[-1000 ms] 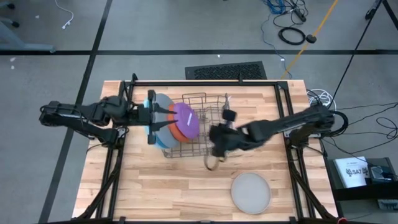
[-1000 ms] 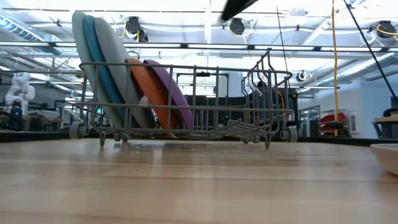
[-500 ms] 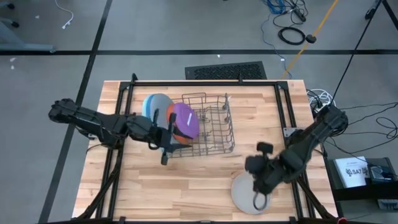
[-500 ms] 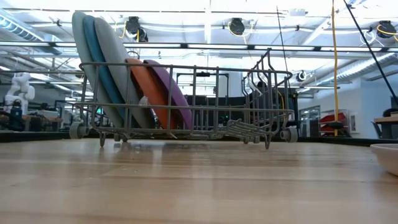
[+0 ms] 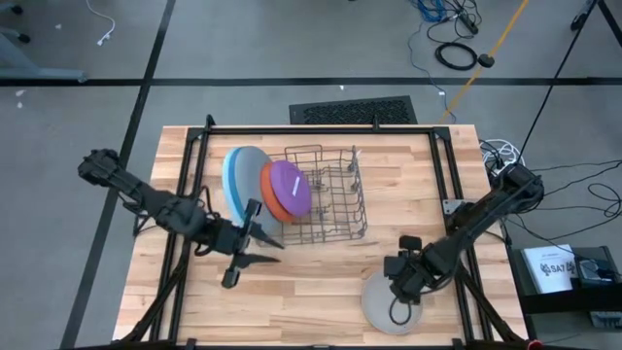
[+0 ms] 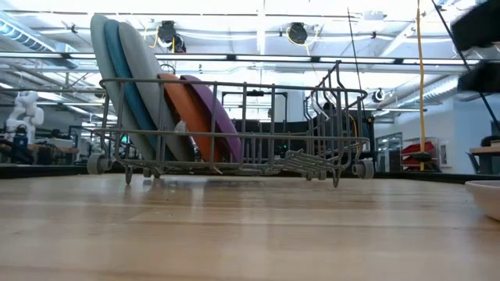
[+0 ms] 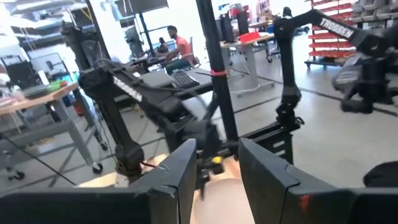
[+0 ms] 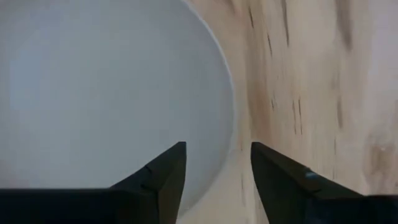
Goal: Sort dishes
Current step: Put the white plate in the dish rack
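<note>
Down at five o'clock, the right gripper [image 8: 214, 180] hovers open-fingered and empty over the pale grey plate [image 5: 384, 301], poised to pinch its rim, while the part-open left gripper [image 5: 255, 243] waits empty by the dish rack [image 5: 335, 209].

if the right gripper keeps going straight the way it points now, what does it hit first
Most likely the pale grey plate: the right gripper is open and aimed down over that plate's edge beside the bare table. How far above it the gripper hangs is unclear.
</note>
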{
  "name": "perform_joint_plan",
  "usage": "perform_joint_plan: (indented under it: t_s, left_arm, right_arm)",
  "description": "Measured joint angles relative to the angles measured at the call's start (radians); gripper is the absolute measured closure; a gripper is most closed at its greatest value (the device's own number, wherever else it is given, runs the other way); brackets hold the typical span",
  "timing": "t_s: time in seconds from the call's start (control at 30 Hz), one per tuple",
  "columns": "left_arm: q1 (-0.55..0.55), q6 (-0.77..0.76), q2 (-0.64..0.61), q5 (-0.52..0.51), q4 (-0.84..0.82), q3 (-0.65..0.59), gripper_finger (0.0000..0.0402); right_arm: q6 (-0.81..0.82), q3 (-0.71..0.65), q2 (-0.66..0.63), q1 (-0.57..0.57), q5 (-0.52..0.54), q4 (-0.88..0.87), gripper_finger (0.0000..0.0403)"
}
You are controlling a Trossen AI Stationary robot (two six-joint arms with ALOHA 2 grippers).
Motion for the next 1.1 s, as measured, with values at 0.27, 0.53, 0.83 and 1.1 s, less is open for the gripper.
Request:
perform_joint_plan:
  t_s: [0.27, 0.53, 0.83, 1.1]
  left_arm:
    - [-0.109, -0.002, 0.013, -0.152, -0.031, 0.000, 0.0281]
    - [-0.112, -0.001, 0.013, -0.192, -0.068, 0.000, 0.0281]
    - [-0.095, -0.002, 0.014, -0.235, -0.135, 0.000, 0.0281]
    - [-0.067, 0.034, 0.014, -0.234, -0.148, 0.000, 0.0281]
  right_arm:
    - [-0.056, -0.159, -0.002, -0.070, -0.056, 0.160, 0.0226]
    - [-0.118, -0.197, -0.002, -0.105, -0.083, 0.254, 0.0298]
    - [-0.148, -0.195, -0.003, -0.104, -0.060, 0.326, 0.0396]
    - [-0.231, -0.044, -0.002, -0.106, 0.041, 0.235, 0.0400]
